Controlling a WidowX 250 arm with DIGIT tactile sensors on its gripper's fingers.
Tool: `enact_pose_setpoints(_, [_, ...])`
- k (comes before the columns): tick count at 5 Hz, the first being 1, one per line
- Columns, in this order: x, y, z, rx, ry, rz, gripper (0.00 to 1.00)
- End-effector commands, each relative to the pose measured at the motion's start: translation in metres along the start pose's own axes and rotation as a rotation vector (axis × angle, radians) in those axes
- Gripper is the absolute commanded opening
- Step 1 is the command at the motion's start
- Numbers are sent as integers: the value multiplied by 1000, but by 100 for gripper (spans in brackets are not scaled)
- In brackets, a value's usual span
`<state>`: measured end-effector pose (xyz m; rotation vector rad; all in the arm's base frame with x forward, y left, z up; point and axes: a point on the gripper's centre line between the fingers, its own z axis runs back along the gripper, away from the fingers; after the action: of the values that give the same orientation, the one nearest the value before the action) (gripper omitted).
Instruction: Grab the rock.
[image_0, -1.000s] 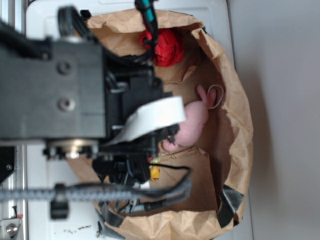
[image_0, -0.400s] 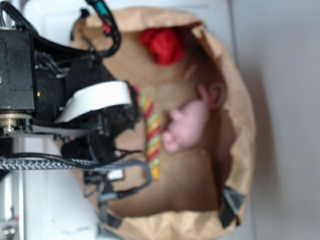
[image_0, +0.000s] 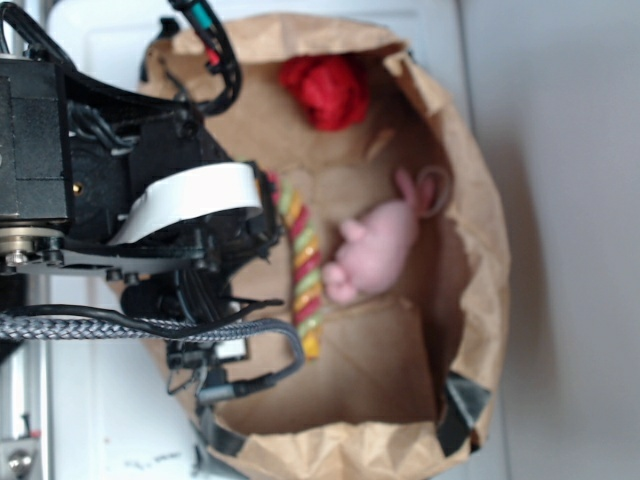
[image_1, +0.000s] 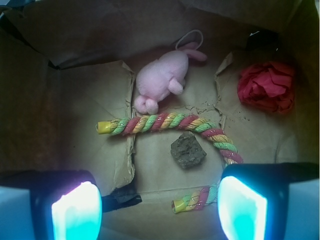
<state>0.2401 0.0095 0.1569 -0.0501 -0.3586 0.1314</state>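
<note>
While my gripper (image_1: 161, 210) hangs jaws apart, I judge rock (image_1: 188, 150) hard, rough, dense (grippy); pinch flat sides, mid bag (image_1: 75, 100) floor.

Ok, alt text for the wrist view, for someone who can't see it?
A small dark rock lies on the brown paper bag floor inside the curve of a striped rope, ahead of the open tool. A pink plush toy and red paper ball sit farther back.
</note>
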Motion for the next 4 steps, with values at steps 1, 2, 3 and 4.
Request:
enact_pose_setpoints(1, [13,0,-5,18,8,3,100])
enact_pose_setpoints(2, [18,2,-15,51,0,29,100])
enact_pose_setpoints(3, [25,3,-28,87,-1,54,100])
enact_pose_setpoints(4, [23,4,-35,105,-18,55,100])
